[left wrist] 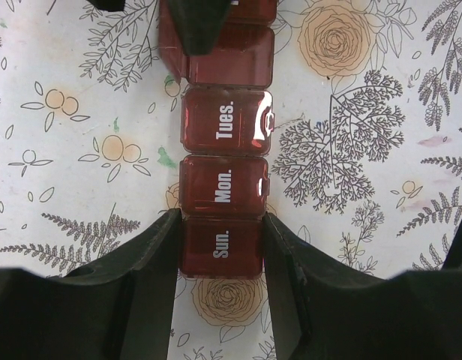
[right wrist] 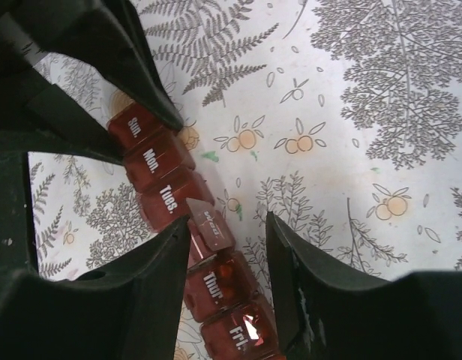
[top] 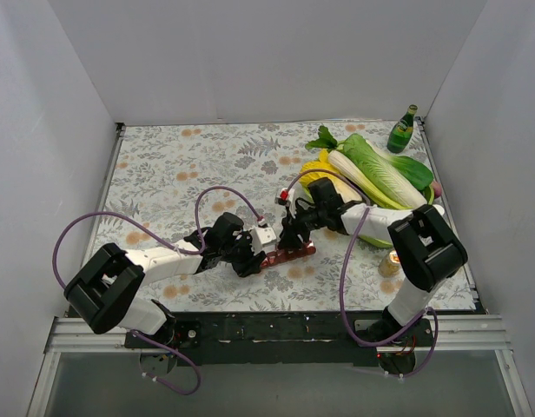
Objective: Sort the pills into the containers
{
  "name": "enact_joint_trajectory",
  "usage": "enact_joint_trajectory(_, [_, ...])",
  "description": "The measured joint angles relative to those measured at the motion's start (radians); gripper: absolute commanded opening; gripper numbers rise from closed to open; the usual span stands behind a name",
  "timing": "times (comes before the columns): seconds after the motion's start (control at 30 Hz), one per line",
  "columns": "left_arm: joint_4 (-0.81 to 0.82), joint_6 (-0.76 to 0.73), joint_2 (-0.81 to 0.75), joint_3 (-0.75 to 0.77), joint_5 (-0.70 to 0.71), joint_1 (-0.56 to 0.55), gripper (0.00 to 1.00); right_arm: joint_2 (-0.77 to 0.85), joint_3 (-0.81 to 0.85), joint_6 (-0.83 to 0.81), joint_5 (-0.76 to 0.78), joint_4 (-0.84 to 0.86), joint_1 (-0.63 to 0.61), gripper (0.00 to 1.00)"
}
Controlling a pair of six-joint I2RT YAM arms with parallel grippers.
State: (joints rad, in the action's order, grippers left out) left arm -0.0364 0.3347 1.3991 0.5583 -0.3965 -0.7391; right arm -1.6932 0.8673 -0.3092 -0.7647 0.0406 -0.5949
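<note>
The containers are a dark-red strip of day-labelled compartments lying on the floral cloth. My left gripper is shut on the strip's "Sun." end, with both fingers pressed against its sides. My right gripper is open and straddles the middle of the strip. The "Wed." lid stands raised between its fingers. Small orange pills show through the "Thur." compartment. The other lids in view are down.
A tan-lidded little jar stands by the right arm. A leafy cabbage, a banana and a green bottle lie at the back right. White walls close three sides.
</note>
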Motion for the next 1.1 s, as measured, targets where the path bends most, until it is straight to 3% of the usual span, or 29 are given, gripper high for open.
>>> enact_joint_trajectory(0.23, [0.002, -0.001, 0.001, 0.0, 0.0, -0.001, 0.07, -0.046, 0.058, 0.059, 0.115, 0.014, -0.001, 0.43])
enact_joint_trajectory(0.37, [0.007, 0.005, 0.004, 0.002, 0.005, -0.003, 0.13, -0.075, 0.078, 0.072, 0.171, 0.012, -0.004, 0.5])
enact_joint_trajectory(0.53, [0.005, 0.022, 0.005, 0.006, 0.032, -0.004, 0.43, -0.079, 0.087, 0.067, 0.185, -0.004, -0.008, 0.63])
enact_joint_trajectory(0.63, [0.006, 0.034, 0.005, 0.008, 0.056, -0.005, 0.56, -0.048, 0.089, 0.042, 0.168, -0.037, 0.0, 0.68])
enact_joint_trajectory(0.77, [0.0, 0.052, 0.003, 0.008, 0.083, -0.005, 0.66, 0.042, 0.092, -0.014, 0.106, -0.084, 0.019, 0.69])
enact_joint_trajectory(1.03, [-0.034, 0.105, -0.069, 0.016, 0.101, -0.005, 0.68, 0.187, 0.071, -0.127, -0.009, -0.121, 0.069, 0.69])
enact_joint_trajectory(1.07, [-0.039, 0.121, -0.086, 0.022, 0.102, -0.005, 0.65, 0.195, 0.06, -0.135, -0.016, -0.123, 0.073, 0.69])
enact_joint_trajectory(1.1, [-0.039, 0.141, -0.103, 0.028, 0.103, -0.004, 0.46, 0.202, 0.047, -0.14, -0.024, -0.124, 0.079, 0.69])
